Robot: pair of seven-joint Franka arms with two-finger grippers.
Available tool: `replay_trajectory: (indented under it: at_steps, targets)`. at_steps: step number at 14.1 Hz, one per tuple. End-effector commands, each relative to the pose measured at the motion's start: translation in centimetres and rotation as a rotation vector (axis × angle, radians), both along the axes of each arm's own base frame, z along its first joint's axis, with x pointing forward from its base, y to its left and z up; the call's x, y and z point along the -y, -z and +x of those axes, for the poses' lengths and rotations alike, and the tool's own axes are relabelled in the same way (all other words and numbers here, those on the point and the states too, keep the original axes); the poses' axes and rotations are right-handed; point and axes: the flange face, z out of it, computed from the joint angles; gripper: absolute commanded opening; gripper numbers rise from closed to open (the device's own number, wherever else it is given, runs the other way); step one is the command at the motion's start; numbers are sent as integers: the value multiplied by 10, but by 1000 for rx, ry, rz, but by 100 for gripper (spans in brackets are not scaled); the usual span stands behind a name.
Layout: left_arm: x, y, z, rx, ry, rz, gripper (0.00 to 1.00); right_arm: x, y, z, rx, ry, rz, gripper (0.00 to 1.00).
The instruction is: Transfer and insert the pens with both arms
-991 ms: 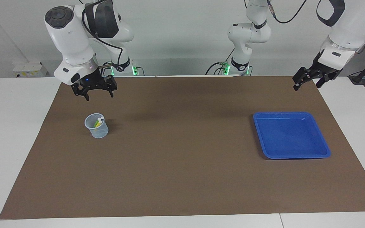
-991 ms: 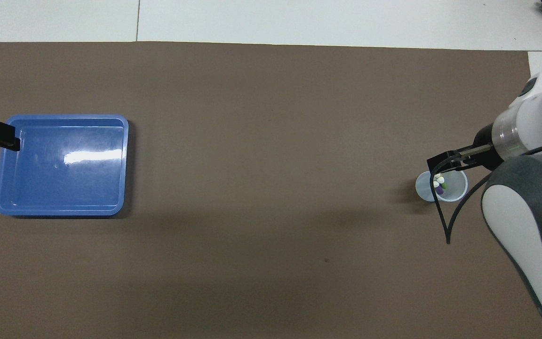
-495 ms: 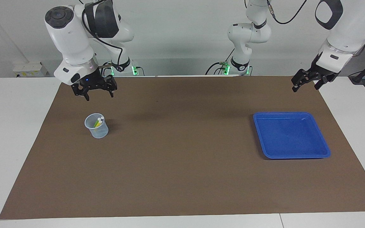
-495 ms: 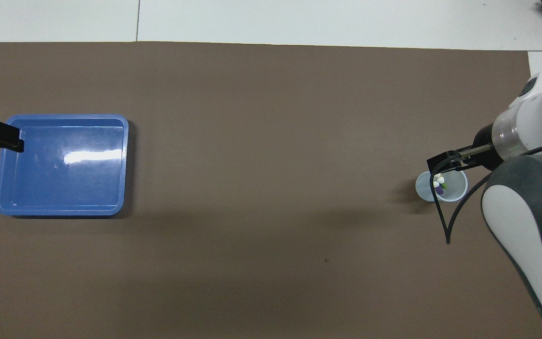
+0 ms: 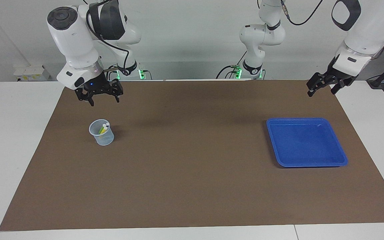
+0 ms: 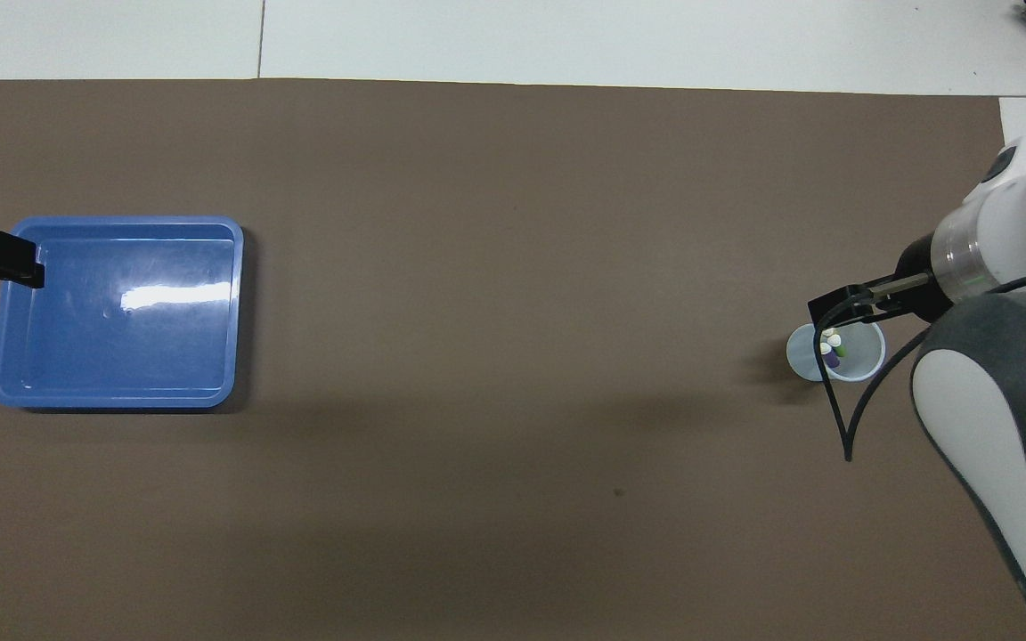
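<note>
Robotics lab: robot arms [image 5: 78,43], brown mat [image 5: 192,186] on white bench.

The pens [image 5: 104,128] stand together in a clear cup [image 5: 101,132] toward the right arm's end of the brown mat [image 5: 192,186], below the raised, open right gripper [image 5: 103,100], while the open left gripper [image 5: 322,89] hangs high above the blue tray [image 5: 306,142].

Lighting's bright and even from above, everything's sharp. Soft blurry shadows smear across the brown mat [image 5: 192,186], and the blue tray [image 6: 5,392] has a white glare patch.
</note>
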Motion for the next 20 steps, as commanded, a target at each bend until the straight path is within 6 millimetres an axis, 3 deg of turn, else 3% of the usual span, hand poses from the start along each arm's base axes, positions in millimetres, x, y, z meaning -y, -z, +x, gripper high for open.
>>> replay_trajectory:
  at_steps: [1, 8, 14, 20]
  targets:
    - [-1, -2, -7, 14, 5, 10, 100, -1, -2, 1, 0, 17, 7, 100]
    - [-3, -4, -6, 20, 0, 10, 100, 19, -2, 3, 0, 54, 7, 100]
    - [-4, -4, -6, 21, -1, 10, 100, 21, -4, 3, -1, 57, 7, 100]
    - [-4, -3, -5, 21, -3, 11, 100, 7, -9, 2, -2, 41, 14, 100]
